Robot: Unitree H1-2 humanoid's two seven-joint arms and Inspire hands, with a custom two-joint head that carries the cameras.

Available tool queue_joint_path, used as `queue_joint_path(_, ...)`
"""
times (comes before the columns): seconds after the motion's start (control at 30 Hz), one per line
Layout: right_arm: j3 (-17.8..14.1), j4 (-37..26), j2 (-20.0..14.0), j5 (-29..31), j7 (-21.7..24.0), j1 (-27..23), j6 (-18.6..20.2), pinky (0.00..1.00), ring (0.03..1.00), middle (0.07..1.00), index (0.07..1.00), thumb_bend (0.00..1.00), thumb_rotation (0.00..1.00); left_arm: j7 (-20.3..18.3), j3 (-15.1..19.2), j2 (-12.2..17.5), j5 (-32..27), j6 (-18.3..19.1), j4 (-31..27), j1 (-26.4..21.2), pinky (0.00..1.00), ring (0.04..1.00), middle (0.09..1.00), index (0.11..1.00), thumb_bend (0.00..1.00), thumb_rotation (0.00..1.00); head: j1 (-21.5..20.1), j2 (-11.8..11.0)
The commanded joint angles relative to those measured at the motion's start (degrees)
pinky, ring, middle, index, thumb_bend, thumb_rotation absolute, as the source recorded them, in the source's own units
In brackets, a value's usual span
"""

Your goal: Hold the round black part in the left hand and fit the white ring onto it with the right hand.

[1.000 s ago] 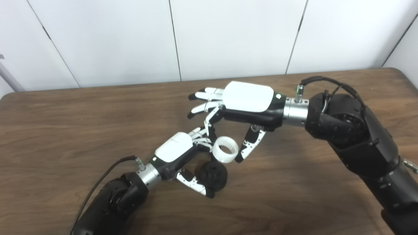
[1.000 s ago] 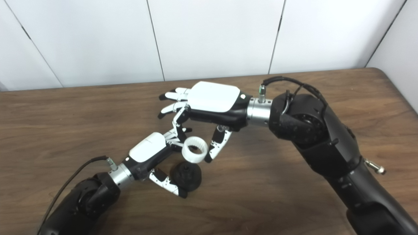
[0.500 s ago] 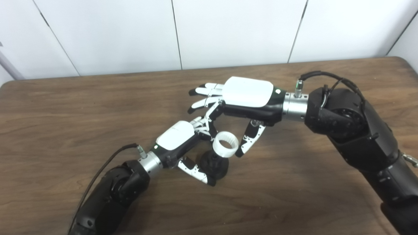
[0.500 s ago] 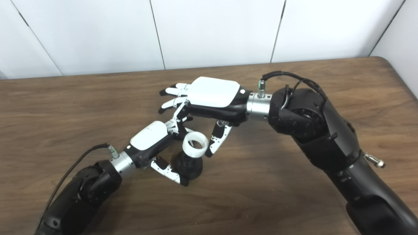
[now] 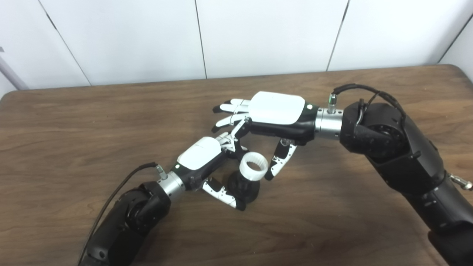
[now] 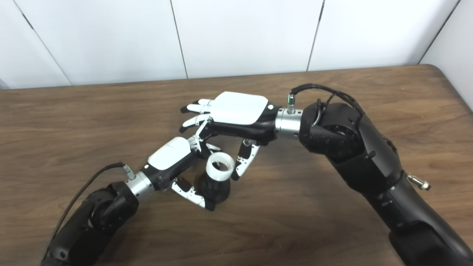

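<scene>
The round black part rests on the table, gripped between the thumb and fingers of my left hand. The white ring sits right above the part's top, touching or nearly touching it, opening tilted up toward me. My right hand comes in from the right, palm down, and pinches the ring between its thumb and a bent finger; its other fingers are stretched out to the left. The same scene shows in the right eye view, with the ring over the part.
The wooden table spans the view, with its far edge against a white panelled wall. A black cable runs along my left forearm. My right forearm fills the right side.
The camera tilted between the oldest frames and now. The ring and the black part have come closer together: a gap stood between them one second ago, and now the ring is held just above the part's top.
</scene>
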Motion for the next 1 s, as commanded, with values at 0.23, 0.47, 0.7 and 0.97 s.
queue_joint_path(0.23, 0.2, 0.4, 1.0, -0.3, -1.4, -1.5, -0.9, 1.0, 1.0, 0.879, 0.482, 0.53, 0.14, -1.1, 0.7, -0.1, -0.6, 1.1, -2.8, -0.9, 1.0, 1.0, 0.794, 0.481, 0.52, 0.06, 0.7, 0.4)
queue_joint_path(0.47, 0.8, 1.2, 1.1, -0.6, -1.7, -0.8, -1.6, 1.0, 1.0, 0.874, 0.482, 0.53, 0.14, -1.6, 0.8, -0.4, -0.7, 1.2, -3.3, -0.8, 1.0, 0.989, 0.803, 0.481, 0.52, 0.06, 1.2, 0.6)
queue_joint_path(0.7, 1.0, 2.0, 1.3, -1.3, -2.3, -0.5, -2.7, 1.0, 1.0, 0.876, 0.482, 0.53, 0.14, -1.5, 0.8, -0.5, -0.4, 1.0, -3.5, -0.9, 1.0, 0.945, 0.802, 0.481, 0.52, 0.06, 1.5, 0.8)
queue_joint_path(0.97, 1.0, 2.9, 1.3, -1.6, -3.1, 0.2, -3.6, 1.0, 1.0, 0.881, 0.482, 0.53, 0.14, -2.3, 1.1, -0.4, -0.6, 2.0, -4.3, -0.8, 1.0, 0.916, 0.792, 0.481, 0.52, 0.06, 1.7, 0.8)
